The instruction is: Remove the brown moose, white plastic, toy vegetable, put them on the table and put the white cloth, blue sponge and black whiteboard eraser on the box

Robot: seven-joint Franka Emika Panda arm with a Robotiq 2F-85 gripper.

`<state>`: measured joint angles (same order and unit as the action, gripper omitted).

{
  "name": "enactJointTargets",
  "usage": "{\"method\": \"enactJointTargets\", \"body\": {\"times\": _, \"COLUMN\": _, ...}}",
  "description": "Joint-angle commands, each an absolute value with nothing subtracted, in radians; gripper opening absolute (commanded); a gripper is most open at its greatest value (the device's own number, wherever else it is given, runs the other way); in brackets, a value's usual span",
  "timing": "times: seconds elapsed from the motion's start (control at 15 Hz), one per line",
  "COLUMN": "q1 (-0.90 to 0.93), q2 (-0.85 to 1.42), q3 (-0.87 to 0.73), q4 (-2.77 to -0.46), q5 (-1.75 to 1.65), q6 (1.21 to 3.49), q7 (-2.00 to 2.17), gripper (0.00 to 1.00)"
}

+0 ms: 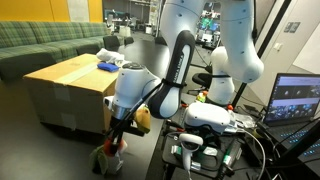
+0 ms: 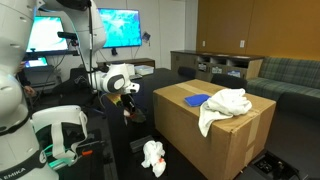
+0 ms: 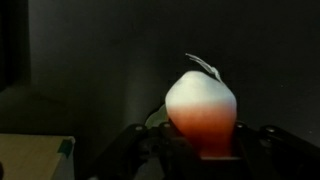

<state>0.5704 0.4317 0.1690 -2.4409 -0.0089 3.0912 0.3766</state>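
Observation:
The toy vegetable (image 3: pixel 202 105), red-orange and paling to white at its tip, sits between the two dark fingers of my gripper (image 3: pixel 203 140), which touch its sides. In an exterior view my gripper (image 1: pixel 113 142) hangs low beside the box (image 1: pixel 70 95) with the toy vegetable (image 1: pixel 108 153) just under it, close to the dark table (image 2: pixel 110 145). The blue sponge (image 2: pixel 197 98) and the white cloth (image 2: pixel 226 106) lie on the box (image 2: pixel 200 140). The white plastic (image 2: pixel 153 156) lies on the table in front of the box. I cannot pick out the brown moose.
A tan-yellow lump (image 1: pixel 143 118) shows beside the wrist; what it is I cannot tell. My own white robot base (image 1: pixel 210 118) and a laptop (image 1: pixel 295 100) stand nearby. A green sofa (image 1: pixel 40 45) lies behind the box. Monitors (image 2: pixel 115 25) glow at the back.

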Motion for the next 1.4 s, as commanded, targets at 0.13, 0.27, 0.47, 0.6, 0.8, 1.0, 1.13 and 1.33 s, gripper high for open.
{"method": "enactJointTargets", "body": {"times": 0.13, "q1": 0.618, "q2": 0.458, "q3": 0.102, "q4": -2.402, "q5": 0.01, "q6": 3.1, "q7": 0.359, "gripper": 0.82}}
{"method": "enactJointTargets", "body": {"times": 0.27, "q1": 0.619, "q2": 0.442, "q3": 0.086, "q4": -2.414, "q5": 0.005, "q6": 3.089, "q7": 0.35, "gripper": 0.97}}
{"method": "enactJointTargets", "body": {"times": 0.47, "q1": 0.602, "q2": 0.42, "q3": 0.072, "q4": -2.439, "q5": 0.003, "q6": 3.081, "q7": 0.333, "gripper": 1.0}}
{"method": "enactJointTargets", "body": {"times": 0.6, "q1": 0.606, "q2": 0.4, "q3": 0.049, "q4": -2.463, "q5": -0.002, "q6": 3.085, "q7": 0.329, "gripper": 1.0}}
{"method": "enactJointTargets", "body": {"times": 0.8, "q1": 0.606, "q2": 0.367, "q3": 0.015, "q4": -2.509, "q5": -0.011, "q6": 3.085, "q7": 0.318, "gripper": 1.0}}
{"method": "enactJointTargets", "body": {"times": 1.0, "q1": 0.575, "q2": 0.31, "q3": 0.001, "q4": -2.58, "q5": -0.016, "q6": 3.084, "q7": 0.291, "gripper": 1.0}}
{"method": "enactJointTargets", "body": {"times": 1.13, "q1": 0.562, "q2": 0.289, "q3": -0.015, "q4": -2.619, "q5": -0.024, "q6": 3.098, "q7": 0.281, "gripper": 1.0}}
{"method": "enactJointTargets", "body": {"times": 1.33, "q1": 0.526, "q2": 0.275, "q3": -0.035, "q4": -2.659, "q5": -0.035, "q6": 3.11, "q7": 0.262, "gripper": 1.0}}
